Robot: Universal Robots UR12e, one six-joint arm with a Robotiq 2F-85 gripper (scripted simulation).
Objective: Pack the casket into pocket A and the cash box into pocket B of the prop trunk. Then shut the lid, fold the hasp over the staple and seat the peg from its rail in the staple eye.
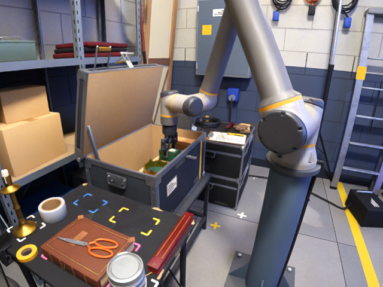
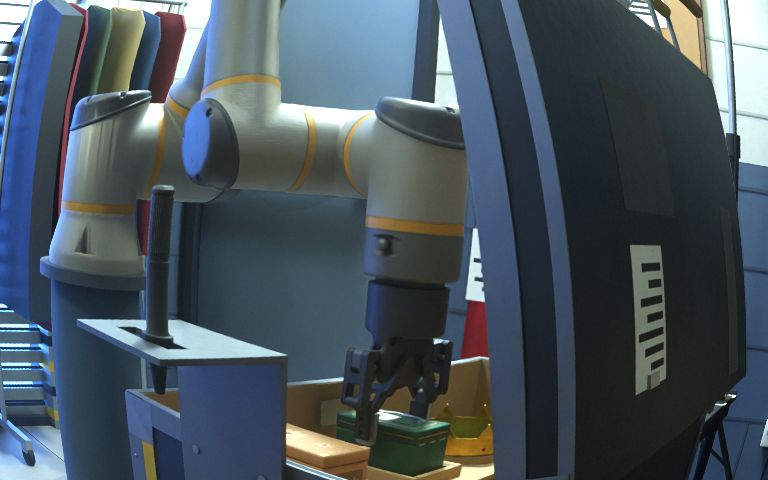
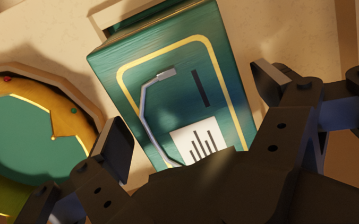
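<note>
The brown casket [image 2: 325,450] lies low in the trunk, mostly hidden by the trunk's wall [image 1: 182,144]. Beside it the green cash box [image 3: 175,98] [image 2: 399,438] [image 1: 169,152], with gold trim and a wire handle, sits in its pocket on the trunk floor. My gripper [image 3: 186,111] [image 2: 393,396] [image 1: 168,145] stands open around the cash box and holds nothing. The trunk [image 1: 145,166] has its lid [image 1: 119,102] raised. The peg [image 2: 158,266] stands upright in its rail [image 2: 181,342] at the trunk's corner.
The trunk's raised lid [image 2: 611,226] stands close behind my wrist. A gold crown with green lining [image 3: 39,132] [image 1: 154,166] fills the neighbouring pocket. On the front table lie a book with scissors [image 1: 86,247], tape rolls, a tin [image 1: 126,270] and a candlestick [image 1: 14,200].
</note>
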